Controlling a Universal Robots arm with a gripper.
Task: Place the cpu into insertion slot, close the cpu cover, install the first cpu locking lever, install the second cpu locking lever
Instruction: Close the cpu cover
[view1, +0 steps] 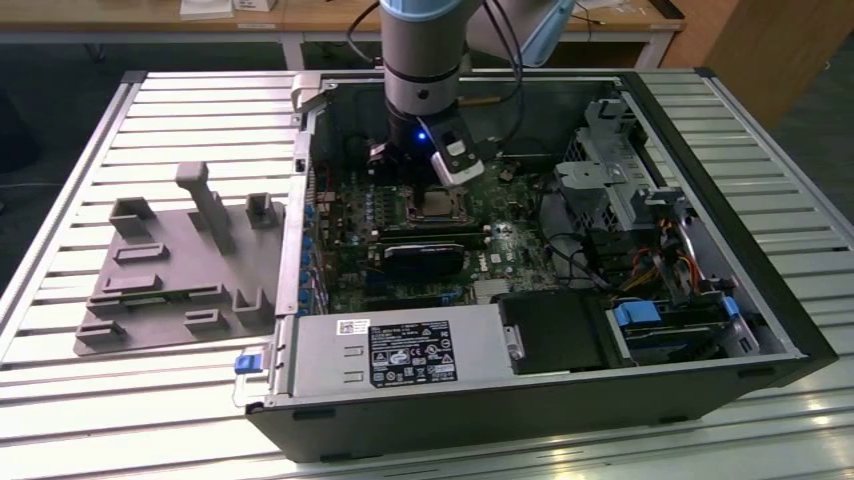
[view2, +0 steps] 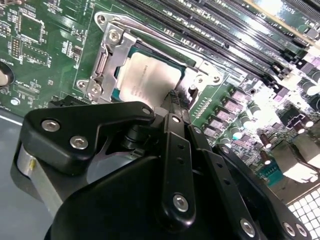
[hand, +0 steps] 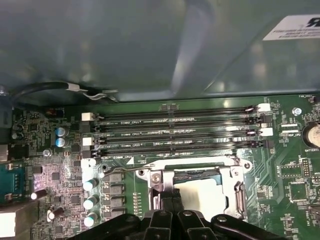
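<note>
Silvery cpu (view2: 147, 75) flat, face-up, within cpu cover (view2: 111, 52) frame

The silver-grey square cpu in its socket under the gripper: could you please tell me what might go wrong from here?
1. The black gripper, fingers together, sits at the edge of the thin silvery cpu cover; a slip could scrape the silver-grey square cpu or the small cylindrical capacitors nearby.
2. The thin wire locking lever runs beside the long black memory slots; it might catch on them.
</note>
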